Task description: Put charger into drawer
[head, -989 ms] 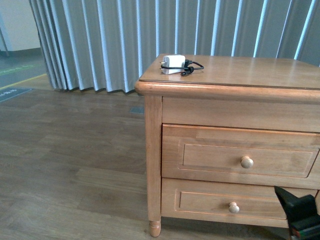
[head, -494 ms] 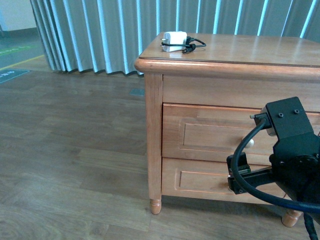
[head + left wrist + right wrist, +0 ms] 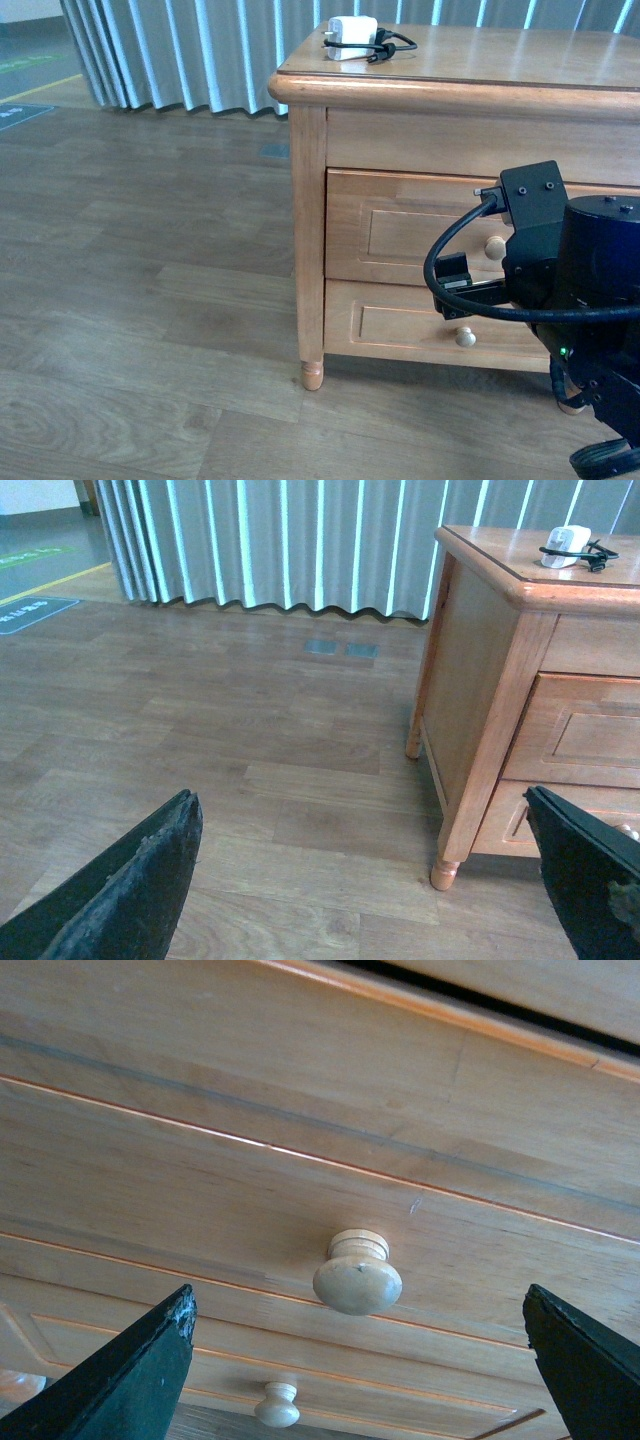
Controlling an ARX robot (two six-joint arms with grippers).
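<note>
Two drawers sit one above the other in the front of a honey-brown cabinet, and both are shut. The charger, a small white plug with a thin black cable bunched against it, lies on the cabinet's top near the front left corner as the front view shows it, well above and apart from either arm. The left wrist view catches the same plug in the distance on that top.

The right arm reaches toward the cabinet front at the height of the top drawer. Its wrist camera looks straight at the drawer's pale round knob. The right claw is spread wide, one dark finger on each side of the knob and neither touching it. The lower drawer shows its own small knob underneath.

The left claw is likewise wide apart and holds nothing. It hangs over the wooden floor, off to the side of the cabinet, with a grey pleated curtain behind.
</note>
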